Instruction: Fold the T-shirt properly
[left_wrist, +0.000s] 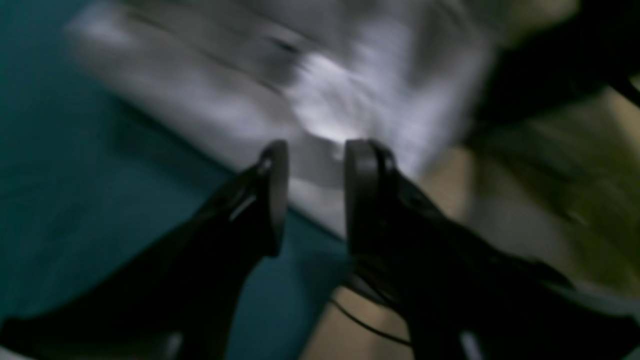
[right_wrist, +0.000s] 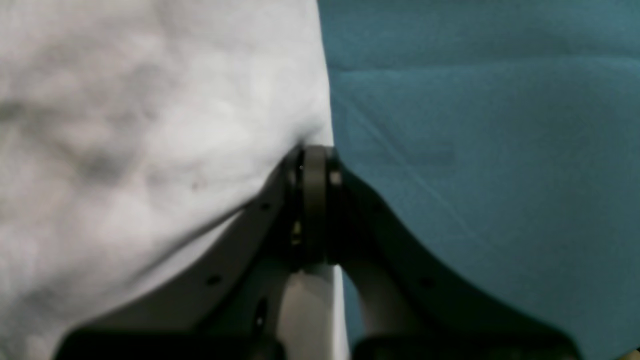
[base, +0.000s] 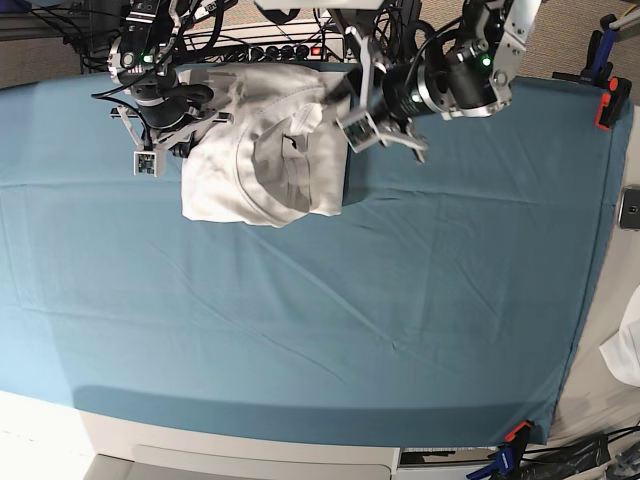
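The white T-shirt (base: 262, 150) lies bunched and partly folded on the far middle-left of the teal cloth. In the right wrist view my right gripper (right_wrist: 315, 157) has its jaws pressed together at the puckered side edge of the T-shirt (right_wrist: 150, 150). In the base view the right gripper (base: 203, 122) is at the shirt's left edge. My left gripper (left_wrist: 316, 161) has its jaws apart, with the T-shirt (left_wrist: 340, 100) just beyond the tips. That view is blurred. In the base view the left gripper (base: 340, 97) is at the shirt's upper right edge.
The big teal cloth (base: 320, 300) covers the table. Orange clamps hold it at the right edge (base: 607, 100) and the front right corner (base: 515, 432). A power strip and cables (base: 270, 50) lie behind the shirt. A small white scrap (base: 627, 350) lies off the table's right side.
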